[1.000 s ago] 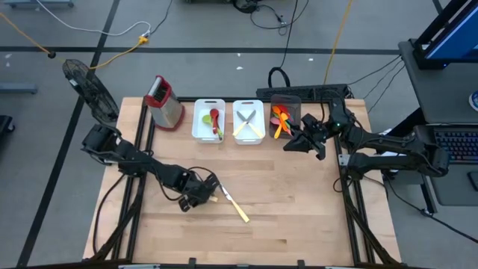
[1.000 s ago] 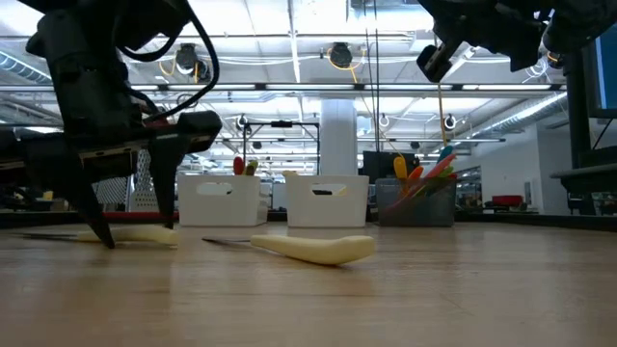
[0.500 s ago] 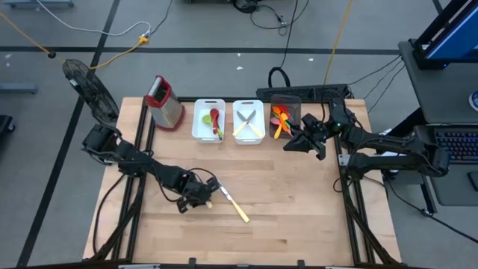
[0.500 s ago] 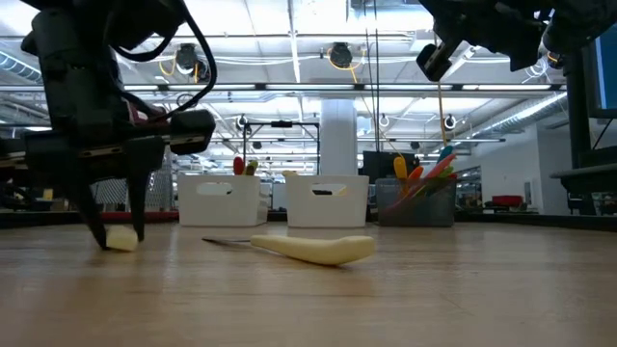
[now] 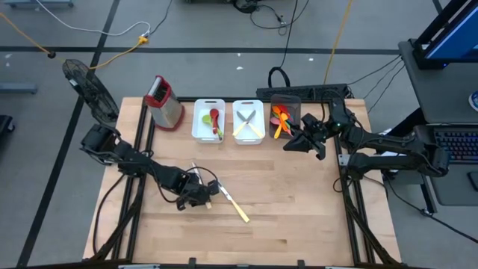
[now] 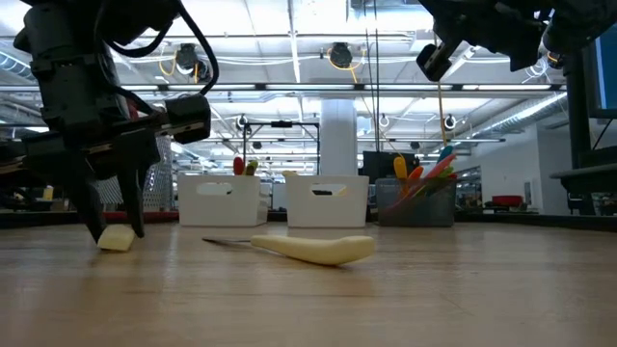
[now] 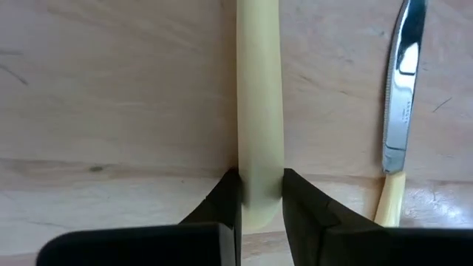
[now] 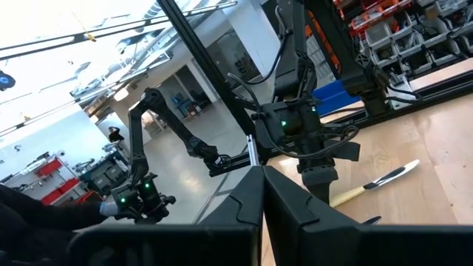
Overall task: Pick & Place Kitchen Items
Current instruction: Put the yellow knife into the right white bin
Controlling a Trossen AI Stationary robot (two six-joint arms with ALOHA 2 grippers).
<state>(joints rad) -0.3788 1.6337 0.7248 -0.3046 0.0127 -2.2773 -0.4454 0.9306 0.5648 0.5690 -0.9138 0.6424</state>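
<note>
A yellow-handled utensil (image 7: pixel 259 103) lies on the wooden table, and my left gripper (image 5: pixel 197 193) stands over it near the table's left middle, shut on its handle. In the low view the handle's end (image 6: pixel 117 238) shows between the dark fingers (image 6: pixel 96 207). Just to its right lies a table knife (image 5: pixel 234 204) with a yellow handle (image 6: pixel 313 249) and a metal blade (image 7: pixel 403 81). My right gripper (image 5: pixel 308 140) hangs shut above the table's far right, beside the dark bin (image 5: pixel 284 108); nothing shows between its fingers (image 8: pixel 247 199). My left gripper pinches the utensil's yellow handle (image 7: pixel 259 159) between its two fingers, close to the handle's free end. The fingers come from above, pointing down, and lie across the handle. The handle's end (image 6: pixel 117 241) sits at table height; whether it is lifted I cannot tell.
Along the far edge stand a red-topped box grater (image 5: pixel 164 103), two white bins (image 5: pixel 198 123) (image 5: pixel 237 127) with utensils in them, and the dark bin holding orange and red pieces. A small fan (image 5: pixel 88 88) stands at the far left corner. Bare wood (image 5: pixel 291 209) lies near and right.
My left gripper has shut on the yellow handle. In the low view the handle showed lengthwise a second ago and now shows only its end between the fingers, so it has turned about on the table. The knife and my right arm have kept still.
</note>
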